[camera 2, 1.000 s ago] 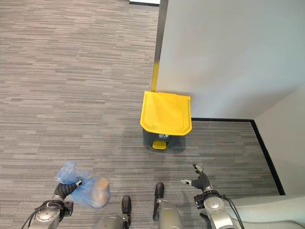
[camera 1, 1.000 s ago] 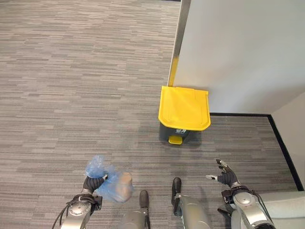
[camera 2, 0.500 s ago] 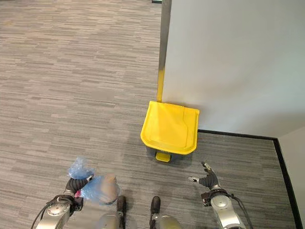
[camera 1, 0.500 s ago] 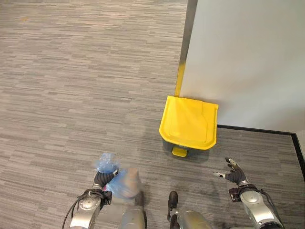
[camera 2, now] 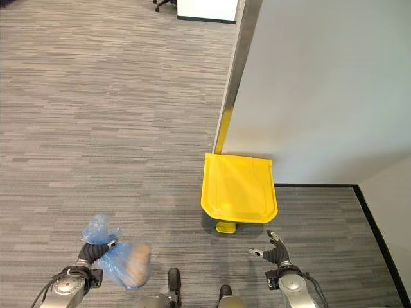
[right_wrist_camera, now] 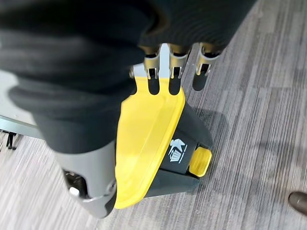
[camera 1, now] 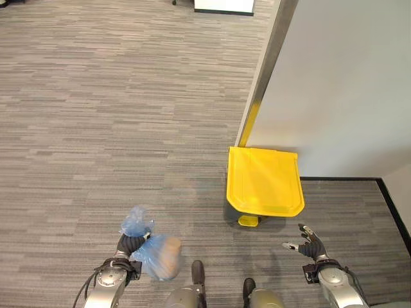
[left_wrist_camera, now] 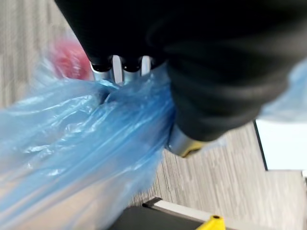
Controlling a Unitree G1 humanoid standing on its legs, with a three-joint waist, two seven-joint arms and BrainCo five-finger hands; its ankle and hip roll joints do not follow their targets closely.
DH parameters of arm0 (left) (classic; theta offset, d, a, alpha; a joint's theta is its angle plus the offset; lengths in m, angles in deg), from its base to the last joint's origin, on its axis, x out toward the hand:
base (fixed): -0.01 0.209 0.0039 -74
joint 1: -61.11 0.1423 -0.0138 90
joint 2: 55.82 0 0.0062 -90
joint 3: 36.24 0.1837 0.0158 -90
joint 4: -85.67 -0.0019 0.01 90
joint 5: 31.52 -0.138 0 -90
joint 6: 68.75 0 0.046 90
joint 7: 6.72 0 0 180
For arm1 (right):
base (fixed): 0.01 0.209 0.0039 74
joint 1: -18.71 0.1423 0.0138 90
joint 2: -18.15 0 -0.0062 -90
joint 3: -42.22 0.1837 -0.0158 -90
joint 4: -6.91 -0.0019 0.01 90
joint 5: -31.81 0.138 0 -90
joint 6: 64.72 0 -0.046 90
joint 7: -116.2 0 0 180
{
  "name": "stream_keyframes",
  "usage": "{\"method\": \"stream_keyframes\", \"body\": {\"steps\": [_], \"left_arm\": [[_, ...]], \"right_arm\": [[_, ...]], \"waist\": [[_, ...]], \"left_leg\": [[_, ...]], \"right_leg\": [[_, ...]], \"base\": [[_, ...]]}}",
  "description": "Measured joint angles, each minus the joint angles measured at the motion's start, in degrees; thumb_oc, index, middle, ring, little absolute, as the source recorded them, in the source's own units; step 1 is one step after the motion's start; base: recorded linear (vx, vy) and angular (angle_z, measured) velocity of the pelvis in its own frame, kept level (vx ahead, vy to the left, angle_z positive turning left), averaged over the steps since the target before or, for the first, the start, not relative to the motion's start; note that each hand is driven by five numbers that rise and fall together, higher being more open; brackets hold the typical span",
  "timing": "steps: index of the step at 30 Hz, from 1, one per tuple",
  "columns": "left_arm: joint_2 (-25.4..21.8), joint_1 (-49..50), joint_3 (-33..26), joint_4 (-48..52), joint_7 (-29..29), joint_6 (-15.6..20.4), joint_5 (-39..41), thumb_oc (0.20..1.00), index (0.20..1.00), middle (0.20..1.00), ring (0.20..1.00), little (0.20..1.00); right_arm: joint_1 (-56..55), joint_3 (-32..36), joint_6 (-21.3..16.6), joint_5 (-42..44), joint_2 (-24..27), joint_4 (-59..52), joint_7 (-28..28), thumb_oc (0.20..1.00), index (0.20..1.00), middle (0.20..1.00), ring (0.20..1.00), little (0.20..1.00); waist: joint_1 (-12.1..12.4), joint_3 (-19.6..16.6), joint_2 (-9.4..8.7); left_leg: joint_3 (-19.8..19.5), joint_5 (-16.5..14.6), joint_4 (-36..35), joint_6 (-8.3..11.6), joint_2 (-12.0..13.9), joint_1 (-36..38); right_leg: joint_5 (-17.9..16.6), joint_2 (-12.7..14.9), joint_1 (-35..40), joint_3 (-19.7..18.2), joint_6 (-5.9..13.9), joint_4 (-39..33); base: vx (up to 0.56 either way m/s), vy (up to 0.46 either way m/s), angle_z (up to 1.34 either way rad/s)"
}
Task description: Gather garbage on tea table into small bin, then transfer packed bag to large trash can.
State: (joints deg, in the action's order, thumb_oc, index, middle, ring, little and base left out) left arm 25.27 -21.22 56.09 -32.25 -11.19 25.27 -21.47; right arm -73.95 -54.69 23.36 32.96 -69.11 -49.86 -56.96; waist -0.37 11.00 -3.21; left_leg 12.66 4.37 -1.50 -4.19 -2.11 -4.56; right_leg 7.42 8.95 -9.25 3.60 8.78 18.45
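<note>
The blue bag point(camera 1: 154, 255) is gripped at its neck by the left hand point(camera 1: 128, 245), the right hand point(camera 1: 307, 239) is spread empty; with the can point(camera 1: 264, 182) lid shut, the bag could be dropped outside.

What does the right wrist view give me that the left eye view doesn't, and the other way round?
Right wrist view: the trash can's dark front, its printed label and the yellow pedal from close up.

Left eye view: the left hand shut on the neck of the blue bag, and the grey wall that the can stands against.

Both: the closed yellow lid, the carpet, and the right hand, open and holding nothing.
</note>
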Motion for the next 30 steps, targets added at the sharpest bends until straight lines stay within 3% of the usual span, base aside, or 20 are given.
{"method": "stream_keyframes", "body": {"steps": [1, 2, 4, 6, 9, 17, 21, 25, 30], "left_arm": [[-0.1, -0.1, -0.7, 0.0, -0.1, 0.0, 0.0, 0.2, 0.2, 0.2, 0.2, 0.2], [-0.1, 0.6, -1.6, -0.3, -0.5, 0.0, 0.0, 0.2, 0.2, 0.2, 0.2, 0.2], [0.1, 1.6, -2.4, -0.4, -0.5, 0.0, 0.0, 0.2, 0.2, 0.2, 0.2, 0.2], [0.6, 1.6, -2.3, -0.2, -0.4, 0.2, 0.0, 0.2, 0.2, 0.2, 0.2, 0.2], [1.5, 2.8, -2.3, -0.2, -0.3, 0.2, 0.1, 0.2, 0.2, 0.2, 0.2, 0.2], [2.9, 3.7, -0.5, -0.2, 0.5, 0.1, 0.0, 0.2, 0.2, 0.2, 0.2, 0.2], [4.0, 3.2, -0.1, -0.3, 0.8, 0.0, 0.0, 0.2, 0.2, 0.2, 0.2, 0.2], [3.8, 2.8, -0.1, -0.3, 0.7, 0.0, 0.0, 0.2, 0.2, 0.2, 0.2, 0.2], [2.2, 2.7, -0.3, -0.3, 0.0, 0.0, 0.0, 0.2, 0.2, 0.2, 0.2, 0.2]], "right_arm": [[0.1, -0.5, 0.1, 0.0, 0.0, 0.0, 0.0, 1.0, 1.0, 1.0, 1.0, 1.0], [0.8, -1.5, 0.0, 0.0, 0.0, 0.0, 0.0, 1.0, 1.0, 1.0, 1.0, 1.0], [0.5, -1.3, 0.0, 0.0, -0.1, 0.0, 0.0, 1.0, 1.0, 1.0, 1.0, 1.0], [-1.1, -0.9, 0.2, 0.0, 0.1, 0.1, 0.0, 1.0, 1.0, 1.0, 1.0, 1.0], [-0.9, -0.6, 0.2, 0.0, 0.7, 0.1, 0.0, 1.0, 1.0, 1.0, 1.0, 1.0], [-1.2, 1.1, 0.2, 0.0, 1.5, 0.0, 0.1, 1.0, 1.0, 1.0, 1.0, 1.0], [-1.1, 1.1, 0.2, 0.0, 1.5, 0.0, 0.1, 1.0, 1.0, 1.0, 1.0, 1.0], [-1.0, 1.0, 0.2, 0.0, 1.5, 0.1, 0.1, 1.0, 1.0, 1.0, 1.0, 1.0], [-0.1, 0.8, 1.1, 0.0, 1.4, 0.1, 0.1, 1.0, 1.0, 1.0, 1.0, 1.0]], "waist": [[0.2, 0.4, -0.22], [0.7, 0.8, -0.38], [0.7, 0.9, -0.72], [0.5, 0.7, -0.93], [0.9, 0.4, -0.51], [0.5, -1.4, 0.31], [0.5, -1.5, 0.29], [0.5, -1.8, -0.24], [0.6, -1.6, -1.7]], "left_leg": [[0.7, -0.5, -0.1, -0.09, 0.0, 0.8], [2.4, -1.2, -1.2, 0.27, 0.0, 2.0], [2.2, -1.7, -1.1, 0.67, -0.3, 2.6], [0.5, -2.0, -0.7, 1.15, -0.3, 2.7], [0.5, -1.9, -1.0, 2.39, 0.8, 3.6], [0.3, -2.0, -1.8, 2.63, 2.7, 6.0], [0.3, -2.0, -1.8, 2.63, 2.9, 6.5], [0.5, -2.7, -1.7, 2.99, 2.0, 6.3], [1.1, -3.5, -1.3, 1.59, 1.1, 4.4]], "right_leg": [[0.0, 0.0, -1.1, 0.4, 0.02, 0.2], [-0.7, 0.2, -3.6, 3.1, -0.3, -0.9], [-3.3, 0.3, -3.6, 5.6, -1.45, -5.2], [-6.8, -0.6, -1.9, 4.7, -2.04, -8.1], [-10.4, -2.5, 0.4, 4.6, -4.78, -12.7], [-14.6, -5.6, 7.5, 5.3, -5.83, -23.1], [-15.5, -5.8, 8.1, 4.8, -6.59, -23.1], [-15.3, -5.6, 7.1, 3.8, -5.4, -23.1], [-14.8, -4.3, 1.2, 2.5, -4.44, -14.8]], "base": [[0.13, 0.024, -0.38], [0.13, -0.01, -0.47], [0.08, -0.025, -0.1], [0.11, -0.036, 0.33], [0.11, -0.034, -0.02], [0.06, -0.002, -0.03], [0.01, 0.046, -0.07], [-0.04, 0.097, -0.1], [0.0, 0.104, -0.17]]}}
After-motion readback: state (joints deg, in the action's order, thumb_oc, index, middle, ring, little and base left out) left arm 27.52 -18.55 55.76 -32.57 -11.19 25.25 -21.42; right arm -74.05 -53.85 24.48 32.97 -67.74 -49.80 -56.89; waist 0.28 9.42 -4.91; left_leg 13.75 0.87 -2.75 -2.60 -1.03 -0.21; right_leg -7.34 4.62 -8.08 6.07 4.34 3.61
